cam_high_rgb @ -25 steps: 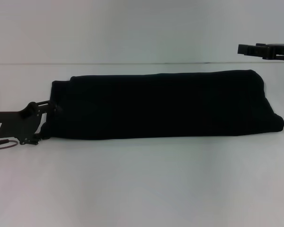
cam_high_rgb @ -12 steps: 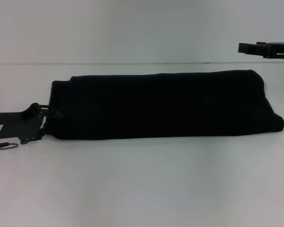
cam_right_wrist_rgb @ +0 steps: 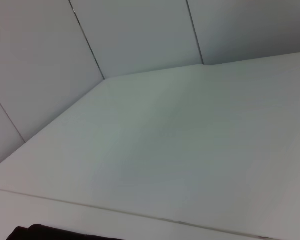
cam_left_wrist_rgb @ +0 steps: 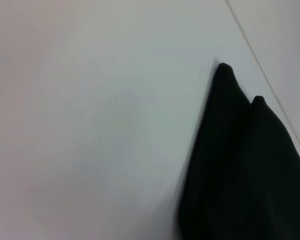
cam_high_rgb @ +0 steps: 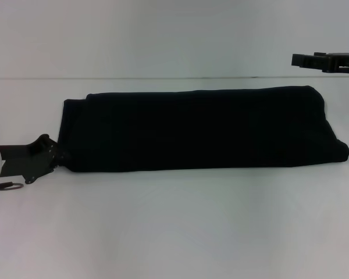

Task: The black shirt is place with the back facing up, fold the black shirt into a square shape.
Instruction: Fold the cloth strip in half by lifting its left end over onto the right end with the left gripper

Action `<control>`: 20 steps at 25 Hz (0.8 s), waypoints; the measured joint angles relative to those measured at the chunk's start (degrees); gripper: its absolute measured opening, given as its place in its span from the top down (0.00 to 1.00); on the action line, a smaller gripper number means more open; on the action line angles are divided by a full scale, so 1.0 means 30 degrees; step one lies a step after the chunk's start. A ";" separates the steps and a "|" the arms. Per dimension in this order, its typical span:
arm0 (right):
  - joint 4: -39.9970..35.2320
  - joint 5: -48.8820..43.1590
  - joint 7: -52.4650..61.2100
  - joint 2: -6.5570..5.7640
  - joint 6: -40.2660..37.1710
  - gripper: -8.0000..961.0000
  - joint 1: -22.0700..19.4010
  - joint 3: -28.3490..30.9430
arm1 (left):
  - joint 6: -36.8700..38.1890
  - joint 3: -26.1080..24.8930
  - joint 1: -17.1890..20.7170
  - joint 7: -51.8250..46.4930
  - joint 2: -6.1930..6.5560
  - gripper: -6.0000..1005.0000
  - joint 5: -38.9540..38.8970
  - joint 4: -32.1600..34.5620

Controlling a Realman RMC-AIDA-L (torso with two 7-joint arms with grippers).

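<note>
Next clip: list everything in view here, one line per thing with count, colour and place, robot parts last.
black shirt: one, black, folded into a long band lying across the middle of the table, no print showing.
table: one, white, under the shirt and filling the lower part of the head view.
wall: white panels with thin dark seams, behind the table.
left gripper: one, black, low at the table, at the shirt's left end near its front corner.
right gripper: one, black, raised off the table at the far right, above and beyond the shirt's right end, apart from it.
</note>
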 joint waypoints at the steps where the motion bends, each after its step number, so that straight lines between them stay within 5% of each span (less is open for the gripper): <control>1: 0.0001 0.0000 -0.0001 0.0000 -0.0006 0.23 0.0000 -0.0006 | 0.0000 0.0000 0.0000 0.0000 0.0000 0.76 0.0000 0.0000; 7: 0.0001 0.0001 0.0000 0.0001 -0.0044 0.23 -0.0030 -0.0035 | 0.0024 -0.0058 0.0078 0.0675 -0.0045 0.97 -0.0127 -0.0052; 20: 0.0001 0.0001 0.0000 0.0132 -0.0028 0.23 -0.0114 0.0092 | 0.2450 -0.2275 0.1556 0.5897 -0.0027 0.95 -0.1185 0.1223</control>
